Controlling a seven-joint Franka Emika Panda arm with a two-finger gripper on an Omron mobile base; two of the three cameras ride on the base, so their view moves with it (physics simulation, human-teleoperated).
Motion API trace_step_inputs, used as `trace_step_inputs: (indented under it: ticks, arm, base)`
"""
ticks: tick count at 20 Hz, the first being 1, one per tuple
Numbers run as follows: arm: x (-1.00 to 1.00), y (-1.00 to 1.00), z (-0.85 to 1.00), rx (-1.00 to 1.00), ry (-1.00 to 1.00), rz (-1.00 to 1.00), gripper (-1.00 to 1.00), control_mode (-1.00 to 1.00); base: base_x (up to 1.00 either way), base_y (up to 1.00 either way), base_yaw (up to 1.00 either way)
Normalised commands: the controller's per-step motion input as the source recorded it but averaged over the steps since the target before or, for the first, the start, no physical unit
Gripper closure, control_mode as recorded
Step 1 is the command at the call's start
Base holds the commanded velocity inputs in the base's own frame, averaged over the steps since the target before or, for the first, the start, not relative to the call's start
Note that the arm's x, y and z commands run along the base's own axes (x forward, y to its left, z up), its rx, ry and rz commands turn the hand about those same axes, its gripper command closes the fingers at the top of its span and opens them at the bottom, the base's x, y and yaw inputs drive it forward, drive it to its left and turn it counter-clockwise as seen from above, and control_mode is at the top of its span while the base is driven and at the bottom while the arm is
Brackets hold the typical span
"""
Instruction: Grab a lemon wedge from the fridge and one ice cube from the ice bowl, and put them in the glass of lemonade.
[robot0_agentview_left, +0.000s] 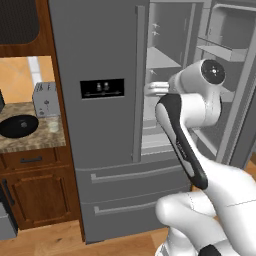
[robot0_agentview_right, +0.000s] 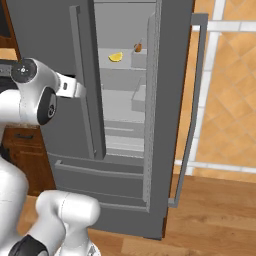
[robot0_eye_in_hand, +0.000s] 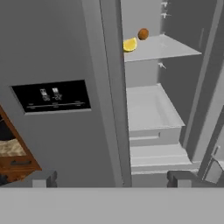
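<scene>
The fridge (robot0_agentview_left: 100, 50) has its left door shut and its right door (robot0_agentview_right: 170, 75) swung wide open. On an upper shelf inside lies the lemon wedge (robot0_agentview_right: 115, 57) (robot0_eye_in_hand: 130, 44), beside a small orange ball (robot0_eye_in_hand: 143, 33). My gripper (robot0_eye_in_hand: 113, 180) is open and empty. It hangs in front of the fridge at the edge of the shut left door, well short of and below the wedge. On the counter to the left sits the ice bowl (robot0_agentview_left: 19, 125). The ice cube is too small to make out, and the glass of lemonade stands just right of the bowl.
A grey toaster (robot0_agentview_left: 46, 99) stands behind the ice bowl on the stone counter (robot0_agentview_left: 50, 137). The shut left door carries a black dispenser panel (robot0_eye_in_hand: 52, 96) and a long handle (robot0_agentview_left: 138, 85). Lower shelves and bins (robot0_eye_in_hand: 151, 109) fill the open side. The open door's handle (robot0_agentview_right: 194, 100) juts out at the right.
</scene>
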Motion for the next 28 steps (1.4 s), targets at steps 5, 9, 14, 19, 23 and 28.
trace_step_inputs:
  ticks: [5, 9, 14, 19, 23, 28]
  arm:
    - [0.73, 0.07, -0.11, 0.00, 0.03, 0.04, -1.00, -1.00]
    - [0.53, 0.19, -0.16, -0.01, 0.00, 0.04, -1.00, -1.00]
    - [0.58, 0.13, -0.09, 0.00, 0.00, 0.00, -1.00, -1.00]
    - [0.48, 0.00, -0.07, -0.01, -0.11, -0.02, -1.00, -1.00]
    - [0.57, 0.00, -0.21, 0.00, -0.14, 0.00, -1.00, -1.00]
    - [0.63, 0.00, -0.15, 0.00, -0.01, 0.00, -1.00, -1.00]
  base:
    - [0.00, 0.00, 0.00]
    - [0.00, 0.00, 0.00]
    - [0.00, 0.00, 0.00]
    - [0.00, 0.00, 0.00]
    - [0.00, 0.00, 0.00]
    - [0.00, 0.00, 0.00]
